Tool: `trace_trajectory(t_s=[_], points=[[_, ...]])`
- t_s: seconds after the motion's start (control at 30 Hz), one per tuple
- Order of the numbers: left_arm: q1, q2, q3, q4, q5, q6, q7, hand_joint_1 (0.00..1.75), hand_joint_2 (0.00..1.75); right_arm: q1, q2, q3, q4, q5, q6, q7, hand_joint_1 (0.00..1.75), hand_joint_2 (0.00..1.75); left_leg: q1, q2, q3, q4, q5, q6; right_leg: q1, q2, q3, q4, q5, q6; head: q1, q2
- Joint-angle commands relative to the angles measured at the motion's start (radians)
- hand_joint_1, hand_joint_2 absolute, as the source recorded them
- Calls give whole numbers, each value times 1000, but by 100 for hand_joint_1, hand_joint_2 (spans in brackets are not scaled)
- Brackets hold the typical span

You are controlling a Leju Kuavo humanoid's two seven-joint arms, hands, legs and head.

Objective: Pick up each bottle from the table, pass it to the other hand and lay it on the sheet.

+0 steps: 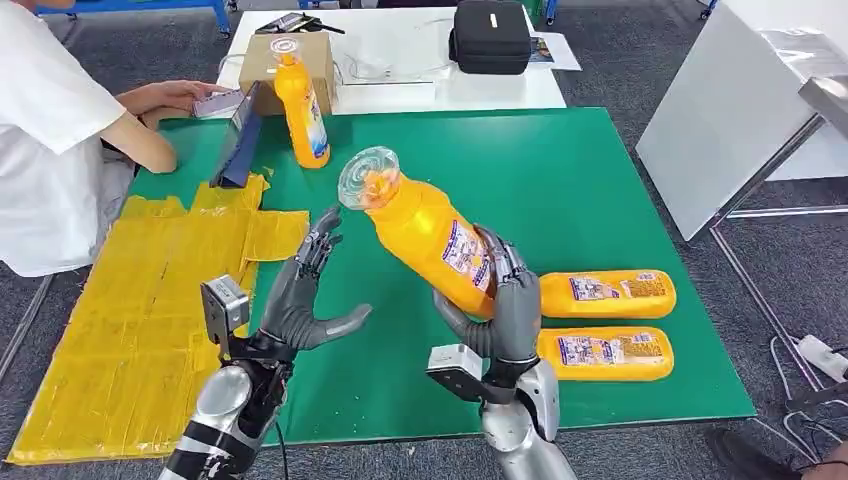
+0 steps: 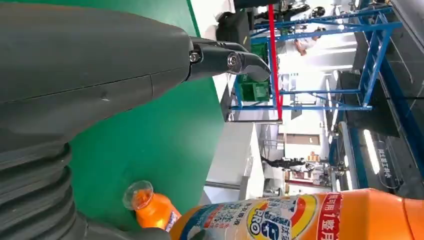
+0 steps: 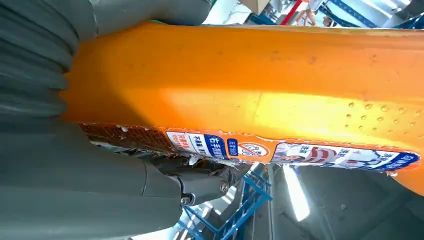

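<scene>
Orange plastic bottle with a clear cap and a blue-and-white label (image 1: 425, 232) is hanging in the air above the green table mat (image 1: 590, 190), tilted, cap end leaning up and toward the robot's left. The right hand (image 1: 500, 305) is gripping it low on the body, dark fingers (image 1: 505, 262) wrapping over the label, grey thumb underneath. In the right wrist view the orange body (image 3: 260, 85) is lying pressed against the palm.

The left hand (image 1: 305, 295) is hovering just beside the bottle, palm turned toward it, fingers spread apart and thumb sticking out, touching nothing. In the left wrist view the labelled side of the held bottle (image 2: 300, 215) is passing close by.

Two more orange bottles are lying flat on the mat to the right of the right hand, side by side: one farther from the robot (image 1: 607, 294), one nearer (image 1: 605, 354). A fourth orange bottle (image 1: 300, 100) is standing upright at the far edge of the mat, beside a brown cardboard box (image 1: 320, 52).

Crinkled yellow sheet (image 1: 140, 310) is covering the left part of the table. A person in a white shirt (image 1: 55, 130) is sitting at the far left corner, forearm resting on the table.
</scene>
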Motion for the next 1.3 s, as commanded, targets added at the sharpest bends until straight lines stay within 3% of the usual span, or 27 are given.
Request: trace_trajectory(t_s=[0.03,0.23,0.33,0.47,0.8,0.83,0.87,1.03,1.1,1.3], points=[[-35,55,-88,-61,43,-32,-12,0,175,-65,-32,124,165,31,60,16,175,175,2,0,6,1,-3,-2,2,5,6,0,-2,-3,0,0],[-3,86,-139,-162,17,-36,-49,0,175,-96,-25,157,282,34,83,34,175,175,1,1,3,-1,-1,-1,1,3,3,-1,-1,-2,0,0],[-6,82,-154,-164,1,-23,-66,0,175,-121,-22,210,345,65,141,46,175,175,2,2,9,0,-4,-1,2,7,8,-1,-3,-3,0,0],[-28,80,-161,-134,12,-33,-67,0,175,-147,7,238,424,52,150,28,175,175,1,2,3,-1,-1,-1,1,4,3,-1,0,-2,0,0],[-65,65,-154,-54,40,-64,-67,0,175,-168,7,280,423,11,188,12,175,175,1,-1,3,-1,-1,-1,1,2,3,0,-1,-2,0,0],[-66,61,-152,-46,33,-53,-62,35,175,-168,7,285,418,6,186,11,175,175,2,-1,4,0,-2,-1,1,2,5,0,-2,-2,1,0],[-72,59,-154,-32,26,-47,-59,169,175,-166,6,292,406,1,186,10,175,175,1,-1,2,-1,-1,-1,1,1,3,-1,-1,-2,0,0],[-84,53,-157,7,19,-42,-57,175,175,-164,5,309,377,-2,186,12,175,175,3,-2,10,0,-4,-2,2,4,10,0,-4,-5,0,0],[-90,49,-159,25,15,-40,-55,175,175,-165,4,316,367,-3,182,14,175,175,1,-2,3,0,-1,-1,1,1,4,0,-1,-2,0,0],[-94,42,-164,67,-32,-3,-46,175,175,-150,0,324,324,-4,151,16,175,175,2,-2,6,0,-3,-2,1,2,7,0,-3,-3,0,0]])
